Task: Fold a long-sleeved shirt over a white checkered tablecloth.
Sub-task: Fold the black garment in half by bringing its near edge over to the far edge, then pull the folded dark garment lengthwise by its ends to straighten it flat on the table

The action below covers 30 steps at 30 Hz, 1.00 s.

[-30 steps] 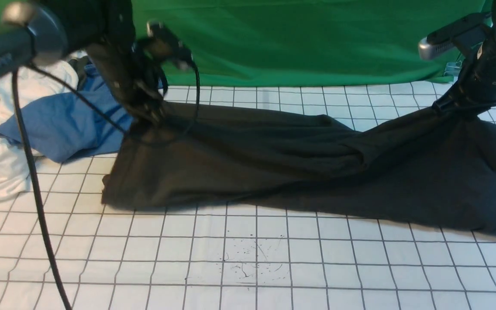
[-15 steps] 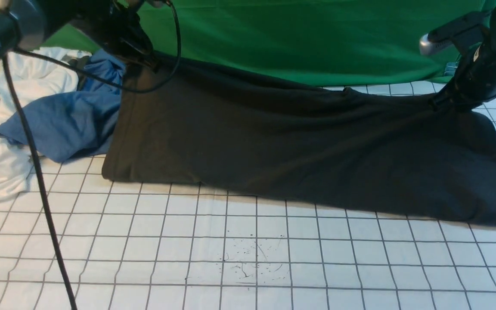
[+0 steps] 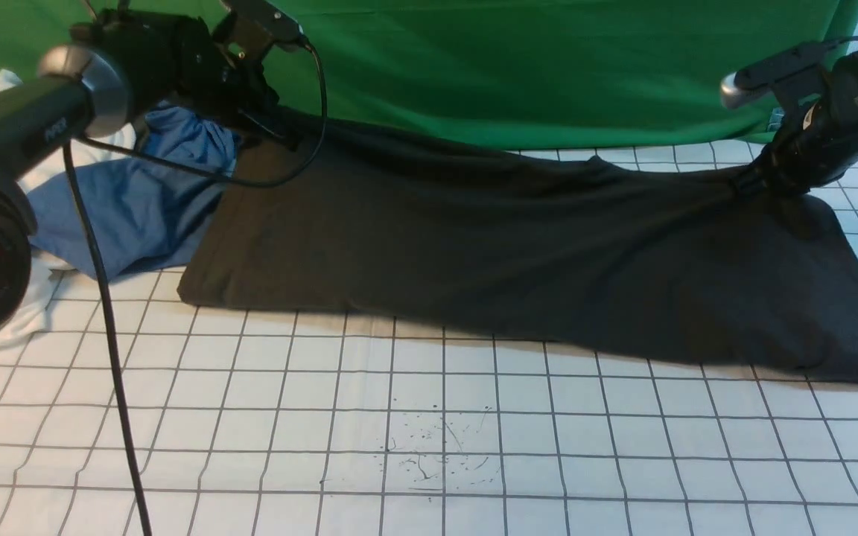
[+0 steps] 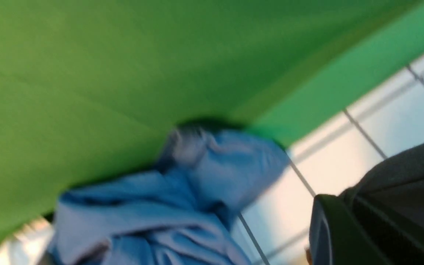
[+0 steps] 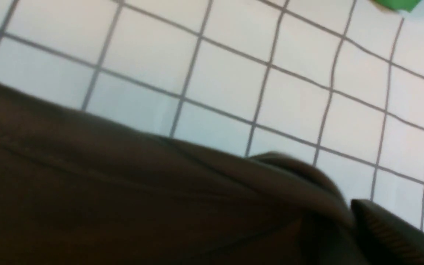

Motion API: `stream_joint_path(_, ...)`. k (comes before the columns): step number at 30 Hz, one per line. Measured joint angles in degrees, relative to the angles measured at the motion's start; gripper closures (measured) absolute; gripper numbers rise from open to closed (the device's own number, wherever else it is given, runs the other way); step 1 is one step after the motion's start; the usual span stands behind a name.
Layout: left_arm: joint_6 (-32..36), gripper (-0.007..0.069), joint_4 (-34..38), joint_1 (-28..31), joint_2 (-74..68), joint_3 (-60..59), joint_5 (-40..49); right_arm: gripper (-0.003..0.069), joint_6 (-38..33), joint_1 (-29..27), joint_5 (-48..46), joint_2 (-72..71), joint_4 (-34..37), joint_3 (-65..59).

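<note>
Here the left claw (image 3: 271, 131) is clamped shut on a far corner of the shirt (image 3: 518, 260) and holds it up off the tablecloth (image 3: 429, 447), close to the green backdrop (image 3: 548, 67). From that corner the top edge of the shirt runs as a sagging line across to the right claw (image 3: 743, 182), where the cloth is gathered into a peak. How wide that claw stands cannot be made out. Its wrist camera shows one dark finger (image 5: 388, 228) lying against the fabric.

Below both claws the shirt slopes down to a long near edge resting on the tablecloth. On the near side of that edge the squares are bare apart from some ink specks (image 3: 436, 447), which leaves wide room there. Just outside the left claw lies a blue garment (image 3: 138, 208) touching the shirt's side edge, with a white garment (image 3: 30, 305) beyond it. A black cable (image 3: 112, 357) hangs down on that side.

A second ago the left claw was nearer, with its side of the shirt sagging in folds. Now it is farther back and that side is stretched smooth. The near edge has drawn back, baring another row of squares. The right claw has hardly shifted.
</note>
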<state>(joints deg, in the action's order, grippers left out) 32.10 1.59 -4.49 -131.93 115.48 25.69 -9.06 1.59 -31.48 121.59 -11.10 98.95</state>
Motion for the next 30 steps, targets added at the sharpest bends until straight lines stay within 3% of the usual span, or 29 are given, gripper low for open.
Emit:
stream_joint_path(4,-0.9,0.0601,0.0,0.1,0.0,0.0,-0.6,0.0355,1.7,-0.6,-0.7,0.0,-0.3,0.3)
stream_joint_path(5,-1.5,0.055,0.0,0.4,0.2,0.0,-0.4,0.0286,3.3,-0.7,-3.4,-0.1,-0.4,1.2)
stream_joint_path(6,-1.6,0.0535,0.0,0.4,0.5,0.0,-0.3,0.026,3.8,-0.7,-4.7,-0.2,-0.4,1.7)
stream_joint_path(8,-2.5,0.0427,-0.2,0.8,2.0,0.0,0.3,0.0175,5.2,-0.7,-9.9,-0.9,-0.4,3.9)
stream_joint_path(12,-6.5,0.0214,1.0,0.9,5.9,3.3,4.9,0.0112,5.8,-1.3,-17.6,-4.2,0.1,5.3)
stream_joint_path(17,-9.6,0.0067,7.9,0.9,10.4,9.4,16.9,0.01,5.8,-4.6,-21.2,-7.9,3.7,0.2)
stream_joint_path(22,-10.0,0.0067,13.5,0.8,11.5,11.4,25.5,0.0099,5.9,-7.8,-17.5,-9.1,8.1,-11.0)
stream_joint_path(30,-9.3,0.0199,14.5,-0.6,9.8,10.9,32.3,0.0069,10.0,-8.8,-8.6,-5.4,10.0,-15.4)
